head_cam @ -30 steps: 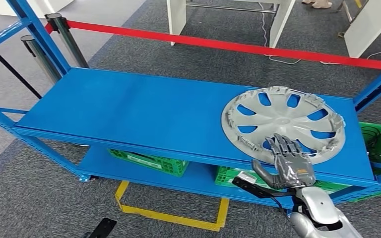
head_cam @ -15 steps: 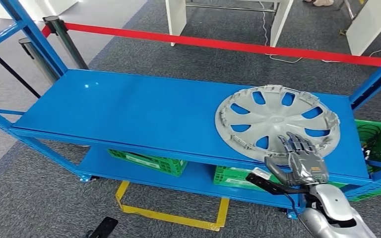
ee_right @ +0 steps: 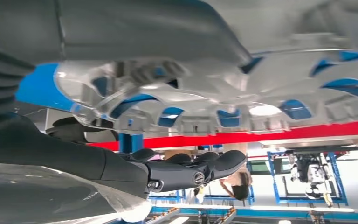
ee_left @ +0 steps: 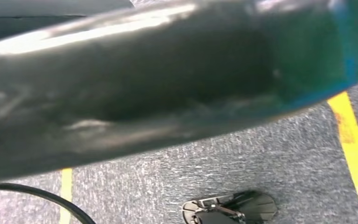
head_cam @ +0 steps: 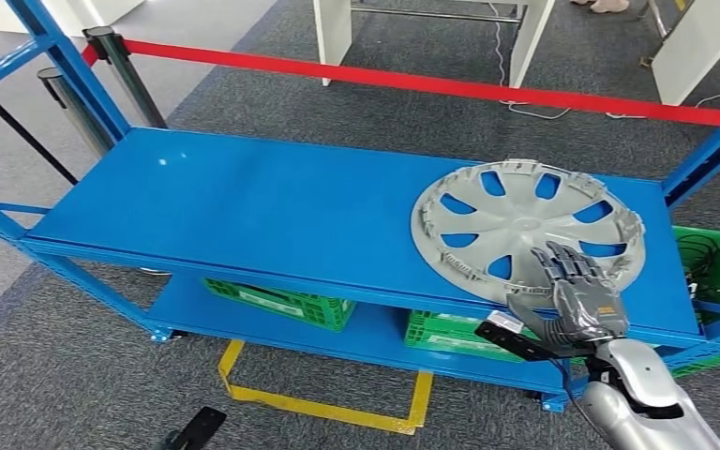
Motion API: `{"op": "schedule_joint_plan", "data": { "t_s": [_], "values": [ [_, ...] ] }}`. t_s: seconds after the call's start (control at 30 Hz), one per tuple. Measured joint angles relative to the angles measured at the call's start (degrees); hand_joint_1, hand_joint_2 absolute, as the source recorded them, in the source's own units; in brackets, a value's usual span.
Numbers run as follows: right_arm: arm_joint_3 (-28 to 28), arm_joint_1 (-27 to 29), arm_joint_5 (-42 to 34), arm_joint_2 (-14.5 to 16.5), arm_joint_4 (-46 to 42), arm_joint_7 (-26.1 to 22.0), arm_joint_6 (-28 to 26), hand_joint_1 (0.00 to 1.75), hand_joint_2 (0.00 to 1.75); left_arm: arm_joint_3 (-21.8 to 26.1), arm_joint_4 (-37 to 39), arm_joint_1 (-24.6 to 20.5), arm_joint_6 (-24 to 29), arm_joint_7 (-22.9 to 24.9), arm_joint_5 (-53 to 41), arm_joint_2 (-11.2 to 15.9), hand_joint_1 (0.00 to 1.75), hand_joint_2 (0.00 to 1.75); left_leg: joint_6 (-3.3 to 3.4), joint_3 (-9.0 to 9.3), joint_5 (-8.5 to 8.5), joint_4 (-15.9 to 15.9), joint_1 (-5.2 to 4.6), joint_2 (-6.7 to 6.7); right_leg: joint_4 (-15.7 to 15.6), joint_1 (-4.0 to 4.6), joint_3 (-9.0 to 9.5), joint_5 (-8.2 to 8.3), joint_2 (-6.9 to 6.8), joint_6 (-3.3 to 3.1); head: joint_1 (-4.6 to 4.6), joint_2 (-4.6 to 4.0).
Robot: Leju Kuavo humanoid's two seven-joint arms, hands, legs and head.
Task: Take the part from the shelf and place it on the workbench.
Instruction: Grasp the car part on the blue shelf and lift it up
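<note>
The part, a grey wheel cover (head_cam: 516, 220), lies flat on the right end of the blue shelf's top board (head_cam: 244, 206). My right hand (head_cam: 577, 295) reaches over the cover's near rim from the shelf's front edge, palm down and fingers spread. In the right wrist view the dark fingers (ee_right: 186, 170) lie a small gap away from the wheel cover (ee_right: 205, 112), with nothing held. Whether the thumb touches the rim cannot be made out.
Green crates sit on the lower board (head_cam: 281, 305) and beside the shelf's right end (head_cam: 717, 262). A red barrier belt (head_cam: 431, 86) runs behind the shelf, white table legs (head_cam: 336, 37) beyond it. A blue upright (head_cam: 712, 155) stands close to the cover's right.
My right hand has moved to the right along the cover's near rim and a little further over it. The view has shifted slightly; the cover stays on the shelf.
</note>
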Motion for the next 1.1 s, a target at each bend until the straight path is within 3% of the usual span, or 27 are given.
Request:
{"op": "schedule_joint_plan", "data": {
  "t_s": [0.07,0.13,0.2,0.23,0.27,0.33,0.4,0.53,0.6,0.67,0.7,0.73,0.8,0.83,0.9,0.97,1.03,1.1],
  "values": [
    [-0.5,-0.6,-1.0,-0.3,0.6,-0.8,0.4,0.00,1.75,-0.1,0.0,-0.2,-0.4,0.2,-0.2,0.1,0.00,0.00,0.43,0.14,0.43,-0.6,0.24,0.05,3.1,-0.05,-1.56,-2.17,-0.02,0.47,0.13,0.00],
    [-0.9,-1.1,-2.2,-0.8,1.6,-1.6,1.3,0.00,1.75,-0.2,0.0,-0.3,-0.9,0.3,-0.4,0.1,0.00,0.00,0.65,0.06,0.50,-0.6,0.23,0.07,10.2,-0.09,-4.85,-5.64,-0.03,0.84,0.23,0.00],
    [-1.2,-1.2,-3.3,-1.1,2.7,-2.5,2.2,0.00,1.75,-0.3,0.0,-0.3,-1.3,0.3,-0.5,0.0,0.00,0.00,0.69,0.05,0.48,-0.6,0.26,0.07,15.2,-0.15,-7.25,-6.89,-0.04,1.21,0.22,0.00],
    [-1.2,-1.2,-3.8,-1.3,3.2,-2.9,2.7,0.00,1.75,-0.3,0.0,-0.4,-1.5,0.3,-0.6,0.0,0.00,0.00,0.67,0.07,0.46,-0.6,0.30,0.07,14.7,-0.23,-7.04,-5.94,-0.05,1.37,0.23,0.00],
    [-1.2,-1.3,-4.2,-1.5,3.6,-3.4,3.2,0.00,1.75,-0.3,0.0,-0.4,-1.6,0.3,-0.6,0.0,0.00,0.00,0.62,0.12,0.42,-0.6,0.36,0.06,12.1,-0.36,-5.76,-4.13,-0.08,1.50,0.21,0.00],
    [-1.3,-1.8,-5.8,-2.0,4.5,-4.6,4.7,0.00,1.75,-0.4,0.0,-0.5,-1.7,0.3,-0.8,0.1,0.00,0.00,0.24,0.07,0.19,-0.2,0.29,0.04,4.3,-0.57,-1.81,-0.83,-0.15,1.67,0.26,0.00],
    [-1.3,-2.4,-8.3,-2.5,5.5,-6.2,6.8,0.00,1.75,-0.4,0.0,-0.6,-1.9,0.3,-1.1,0.1,0.00,0.00,-0.34,-0.23,0.07,0.2,0.07,0.01,0.2,-0.56,0.40,-0.01,-0.09,1.24,0.21,0.00],
    [-1.4,-4.2,-12.0,-3.9,8.0,-8.7,10.0,0.00,1.75,-0.6,0.0,-0.7,-2.0,0.3,-1.3,0.2,0.00,0.00,-1.31,-0.71,-0.69,1.5,0.12,0.02,-0.1,-0.64,0.66,0.07,0.11,-0.07,0.06,0.00],
    [-1.4,-5.6,-12.7,-4.7,9.3,-9.2,10.9,0.00,1.75,-0.6,0.0,-0.9,-2.0,0.3,-1.3,0.4,0.00,0.00,-1.86,-2.85,-3.74,6.7,0.29,0.04,-0.2,-0.73,0.83,0.14,0.00,-0.66,-0.08,0.00],
    [-1.3,-6.7,-13.3,-5.3,10.7,-9.5,11.6,0.00,1.75,-0.6,0.0,-0.9,-2.0,0.3,-1.3,0.4,0.00,0.00,-2.16,-6.22,-7.01,14.3,0.49,0.04,-0.2,-0.66,0.84,0.12,-0.11,-0.91,-0.13,0.00],
    [-1.3,-7.1,-13.6,-5.5,11.3,-9.6,11.9,0.00,1.75,-0.6,0.0,-0.8,-2.0,0.3,-1.3,0.4,0.00,0.00,-2.19,-7.21,-7.46,16.5,0.54,0.04,-0.2,-0.63,0.86,0.13,-0.11,-0.93,-0.14,0.00],
    [-1.3,-7.4,-13.9,-5.6,11.8,-9.7,12.2,0.00,1.75,-0.6,0.0,-0.8,-2.0,0.3,-1.3,0.5,0.00,0.00,-2.14,-7.24,-6.82,16.7,0.57,0.04,-0.2,-0.62,0.90,0.12,-0.09,-0.94,-0.14,0.00],
    [-1.2,-8.0,-14.2,-5.9,12.7,-9.8,12.5,0.00,1.75,-0.6,0.0,-0.8,-1.9,0.3,-1.4,0.5,0.00,0.00,-1.84,-4.45,-3.11,10.9,0.59,0.04,-0.2,-0.62,1.10,0.11,-0.03,-0.91,-0.15,0.00],
    [-1.2,-8.2,-14.4,-6.0,13.0,-9.9,12.6,0.08,1.75,-0.6,0.0,-0.8,-1.9,0.3,-1.5,0.6,0.00,0.00,-1.67,-2.55,-1.53,7.0,0.56,0.03,-0.2,-0.54,1.16,0.07,-0.01,-0.82,-0.14,0.00],
    [-1.2,-8.7,-14.6,-6.2,13.6,-9.9,12.8,0.89,1.75,-0.6,0.0,-1.0,-1.8,0.3,-1.6,0.6,0.00,0.00,-1.35,-0.18,-0.24,1.7,0.47,0.01,-0.1,-0.33,0.99,0.07,0.05,-0.37,-0.09,0.00],
    [-1.1,-9.1,-15.1,-6.6,14.4,-10.0,13.4,1.68,1.75,-0.7,0.0,-1.0,-1.8,0.4,-1.7,0.6,0.00,0.00,-0.97,-0.04,-0.37,0.7,0.35,0.00,-0.3,-0.28,0.77,0.30,0.10,0.32,-0.07,0.00],
    [-0.9,-9.7,-15.7,-7.1,15.4,-10.3,14.4,1.75,1.75,-0.7,0.0,-1.0,-1.7,0.4,-1.8,0.6,0.00,0.00,-0.25,-0.05,0.04,0.3,0.47,0.05,0.0,-0.43,0.27,-0.18,0.06,0.91,-0.04,0.00],
    [-0.7,-10.3,-16.1,-7.7,16.3,-10.7,15.2,1.75,1.75,-0.7,0.0,-1.1,-1.6,0.4,-1.8,0.7,0.00,0.00,0.42,-0.09,0.41,0.0,0.59,0.11,4.3,-0.49,-1.88,-2.83,0.01,1.22,0.14,0.01]
  ]
}}
